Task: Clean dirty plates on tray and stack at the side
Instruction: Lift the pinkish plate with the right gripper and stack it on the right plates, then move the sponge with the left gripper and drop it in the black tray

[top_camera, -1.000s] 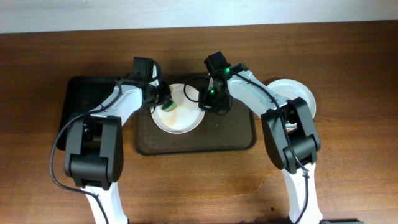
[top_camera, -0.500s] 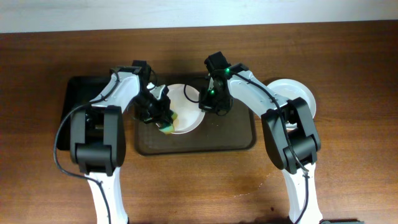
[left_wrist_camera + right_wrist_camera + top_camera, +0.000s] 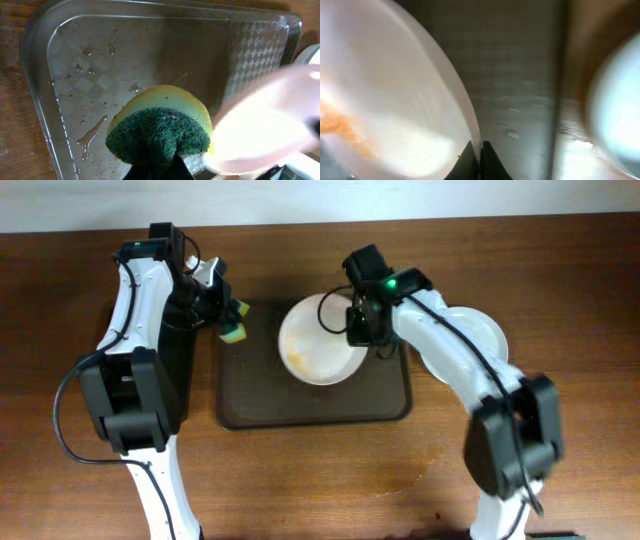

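My right gripper (image 3: 352, 322) is shut on the right rim of a white plate (image 3: 320, 340) with an orange-brown smear and holds it tilted above the dark brown tray (image 3: 380, 395). The right wrist view shows my fingers (image 3: 479, 150) pinching that plate's edge (image 3: 395, 100). My left gripper (image 3: 228, 320) is shut on a yellow and green sponge (image 3: 234, 333), at the tray's left edge. In the left wrist view the sponge (image 3: 160, 130) hangs over the wet tray (image 3: 125, 55), with the plate (image 3: 265, 130) blurred at the right. More white plates (image 3: 485, 335) lie stacked right of the tray.
A smaller black tray (image 3: 190, 350) lies left of the brown tray, mostly under my left arm. Water drops sit on the brown tray's surface (image 3: 90, 135). Brown wooden table (image 3: 560, 280) surrounds everything.
My left gripper has pulled the sponge off the plate and moved it left and back to the tray's edge. My right gripper has lifted and tilted the plate.
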You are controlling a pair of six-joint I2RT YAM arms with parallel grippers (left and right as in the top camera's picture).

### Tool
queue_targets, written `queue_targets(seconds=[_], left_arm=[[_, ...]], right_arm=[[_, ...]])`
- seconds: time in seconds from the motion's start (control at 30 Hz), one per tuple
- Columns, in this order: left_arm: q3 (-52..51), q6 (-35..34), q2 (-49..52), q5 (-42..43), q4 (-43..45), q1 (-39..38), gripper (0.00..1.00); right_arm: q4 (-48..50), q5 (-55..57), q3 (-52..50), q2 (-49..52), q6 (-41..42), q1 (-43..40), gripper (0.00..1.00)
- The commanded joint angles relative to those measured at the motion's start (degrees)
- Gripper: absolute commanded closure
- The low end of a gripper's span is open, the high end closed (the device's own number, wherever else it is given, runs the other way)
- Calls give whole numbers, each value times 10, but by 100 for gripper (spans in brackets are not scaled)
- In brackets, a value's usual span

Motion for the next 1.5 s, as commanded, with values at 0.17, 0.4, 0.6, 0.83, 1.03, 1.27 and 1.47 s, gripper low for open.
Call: queue_targets(seconds=[0.17,0.4,0.6,0.83,1.03,1.27,1.47], left_arm=[[4,-6,-5,-42,4,-23,99],[4,-6,-5,-54,4,-25,99],[4,-6,-5,-55,4,-25,99],[4,-6,-5,-55,3,-25,99],[4,-6,-5,-67,2,-32,99],[4,-5,-5,-67,2,-37,99],[4,-5,-5,-68,3,-37,99]], right_arm=[[-91,486,0,-43,106,141,96],[-224,711,0,-43,284,239,96],[-288,736,0,-43,374,249,96],[-324,570,0,-80,440,161,96],[-230,437,0,-100,238,-17,96],[-113,195,0,-100,99,-241,96],[-54,120,-52,-97,47,-341,96]])
